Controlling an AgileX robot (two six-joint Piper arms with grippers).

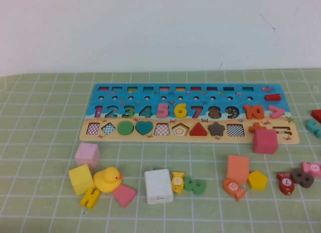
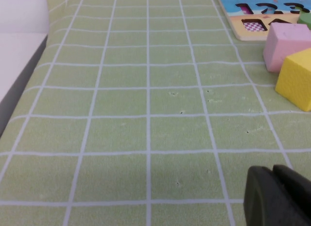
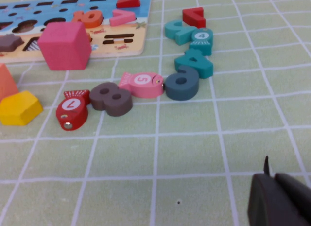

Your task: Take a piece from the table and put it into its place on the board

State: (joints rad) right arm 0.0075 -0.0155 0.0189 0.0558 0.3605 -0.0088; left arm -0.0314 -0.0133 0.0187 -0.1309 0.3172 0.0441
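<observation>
The board (image 1: 286,100) lies across the far middle of the table (image 1: 40,143). The yellow "6" piece (image 1: 180,110) sits in the board's row of numerals, between the pink 5 and the red 7. Neither arm shows in the high view. My left gripper (image 2: 273,170) is shut and empty, well above bare table left of the board's corner (image 2: 243,29). My right gripper (image 3: 273,177) is shut and empty, well above bare table near the loose pieces right of the board (image 3: 121,46).
A magenta cube (image 1: 265,141) rests on the table just in front of the board's right front edge. In front lie a pink cube (image 1: 87,154), yellow cube (image 1: 81,179), duck (image 1: 107,179), white block (image 1: 158,186), orange cube (image 1: 237,168), yellow pentagon (image 1: 257,180), fish and numerals.
</observation>
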